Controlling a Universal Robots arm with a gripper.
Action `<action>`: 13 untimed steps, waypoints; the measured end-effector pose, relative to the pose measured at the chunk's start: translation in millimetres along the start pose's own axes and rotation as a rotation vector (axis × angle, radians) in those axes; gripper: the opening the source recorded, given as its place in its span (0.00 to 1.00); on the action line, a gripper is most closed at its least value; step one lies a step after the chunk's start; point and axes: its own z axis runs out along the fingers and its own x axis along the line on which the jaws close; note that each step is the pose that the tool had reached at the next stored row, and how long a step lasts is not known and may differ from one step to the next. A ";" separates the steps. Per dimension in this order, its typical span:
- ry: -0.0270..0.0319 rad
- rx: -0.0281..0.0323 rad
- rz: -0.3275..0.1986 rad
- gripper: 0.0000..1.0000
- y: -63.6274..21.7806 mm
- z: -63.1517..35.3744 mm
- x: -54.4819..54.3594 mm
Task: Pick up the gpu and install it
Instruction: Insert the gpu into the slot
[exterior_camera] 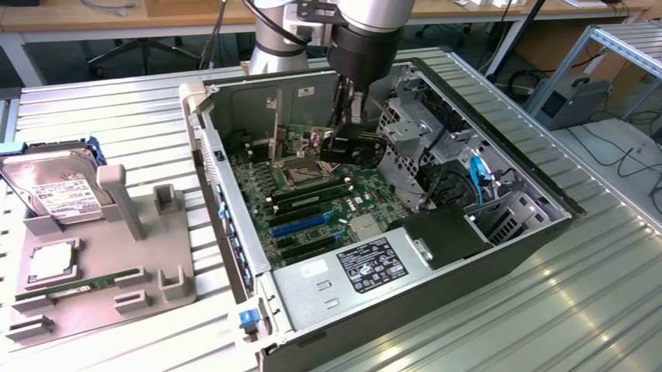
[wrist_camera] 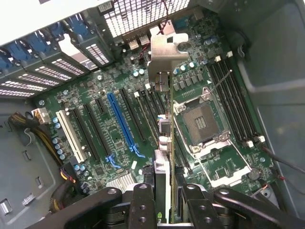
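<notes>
Holds the gpu (wrist_camera: 164,131) edge-on, clamped in the gripper (wrist_camera: 167,206), bracket end away from the fingers, inside the case (exterior_camera: 414,310) over the motherboard (wrist_camera: 119,76), near the socket (wrist_camera: 200,121).

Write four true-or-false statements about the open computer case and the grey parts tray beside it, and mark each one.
1. The gripper holds the thin flat gpu card with a silver metal bracket inside the case, over the green motherboard. True.
2. The boxy silver hard drive with a white label lies inside the black computer case. False: it sits on the grey plastic tray, to the exterior view's left of the case.
3. No cooler covers the square metal CPU socket. True.
4. The narrow green RAM stick is plugged into the motherboard. False: it lies on the grey tray.
</notes>
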 end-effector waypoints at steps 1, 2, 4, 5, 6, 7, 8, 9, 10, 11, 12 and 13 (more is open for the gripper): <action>0.0001 -0.0001 -0.003 0.27 0.0 0.0 0.0; 0.0002 -0.0002 -0.007 0.27 -0.1 0.0 0.0; 0.0004 -0.0006 -0.019 0.27 -0.1 0.0 -0.1; 0.0005 -0.0007 -0.022 0.27 -0.1 0.0 -0.1; 0.0006 -0.0008 -0.026 0.27 -0.2 0.0 -0.1; 0.0007 -0.0009 -0.030 0.27 -0.2 0.0 -0.1; 0.0008 -0.0010 -0.034 0.27 -0.2 0.1 -0.1; 0.0008 -0.0011 -0.037 0.27 -0.3 0.1 -0.1; 0.0015 -0.0020 -0.070 0.27 -0.6 0.2 -0.2; 0.0021 -0.0028 -0.098 0.27 -0.9 0.2 -0.4; 0.0028 -0.0037 -0.127 0.27 -1.1 0.3 -0.4; 0.0034 -0.0046 -0.157 0.27 -1.2 0.3 -0.5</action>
